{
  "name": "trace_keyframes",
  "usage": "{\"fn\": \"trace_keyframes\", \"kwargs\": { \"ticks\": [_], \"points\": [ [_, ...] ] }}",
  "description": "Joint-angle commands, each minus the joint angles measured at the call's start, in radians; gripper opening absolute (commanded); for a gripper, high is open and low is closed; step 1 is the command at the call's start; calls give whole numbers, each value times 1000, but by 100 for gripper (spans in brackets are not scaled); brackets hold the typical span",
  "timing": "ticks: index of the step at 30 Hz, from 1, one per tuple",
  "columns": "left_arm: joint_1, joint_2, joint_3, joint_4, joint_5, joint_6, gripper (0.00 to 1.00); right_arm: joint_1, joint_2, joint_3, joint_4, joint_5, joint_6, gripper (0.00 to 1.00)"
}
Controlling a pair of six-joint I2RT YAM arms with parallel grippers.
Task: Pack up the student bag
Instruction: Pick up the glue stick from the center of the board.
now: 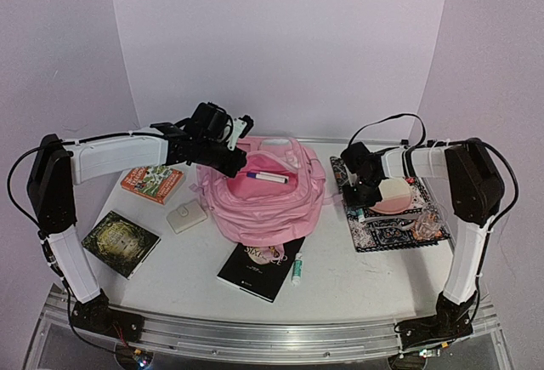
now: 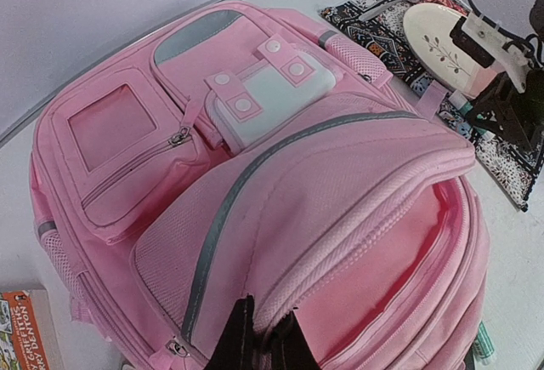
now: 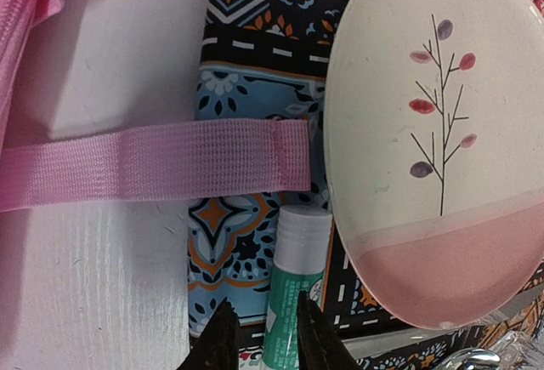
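Holding the student bag (image 1: 263, 204) open; going for the glue stick (image 3: 293, 259).
Pinching the bag's lip, mid-table between the 2 arms, with the left gripper (image 2: 265, 323) pressed together on fabric. Straddling the tube on the patterned mat (image 3: 246, 72) with the right gripper (image 3: 265, 323); cannot tell whether gripped. Could squirt the round tube loose, or snag the pink strap (image 3: 170, 162) nearby.

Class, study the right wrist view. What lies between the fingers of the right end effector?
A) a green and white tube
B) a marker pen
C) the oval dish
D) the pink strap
A: the green and white tube lies on the patterned mat and runs down between the two fingers of the right end effector.
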State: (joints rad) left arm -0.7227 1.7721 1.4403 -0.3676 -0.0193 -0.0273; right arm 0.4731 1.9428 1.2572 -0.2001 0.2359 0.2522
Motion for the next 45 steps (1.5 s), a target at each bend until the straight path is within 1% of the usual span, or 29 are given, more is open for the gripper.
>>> {"fn": "trace_keyframes", "kwargs": {
  "ticks": [1,12,21,23,27,30,35,38,42,45],
  "points": [
    [6,-9,68,47,16,-27,0,-11,20,-3,-32,9,38,24],
    [6,-3,70,44,50,-29,0,-37,29,-33,-27,27,41,26],
    [6,0,69,42,54,-29,0,-39,52,-42,0,-36,26,26],
    [7,-2,71,42,55,-29,0,-38,56,-41,2,-38,23,24],
    [6,-4,74,40,58,-29,0,-38,16,-47,3,-44,10,11],
    [6,-5,77,38,62,-29,0,-36,-47,-57,6,-57,-15,8],
    [6,-4,83,34,72,-28,0,15,-161,-66,13,-35,-106,1],
    [6,-4,90,30,80,-27,0,86,-231,-72,43,-6,-196,0],
    [6,-4,99,24,88,-24,0,195,-316,-88,136,-8,-377,0],
    [6,-5,105,20,96,-22,0,272,-344,-90,211,7,-506,0]
  ]
}}
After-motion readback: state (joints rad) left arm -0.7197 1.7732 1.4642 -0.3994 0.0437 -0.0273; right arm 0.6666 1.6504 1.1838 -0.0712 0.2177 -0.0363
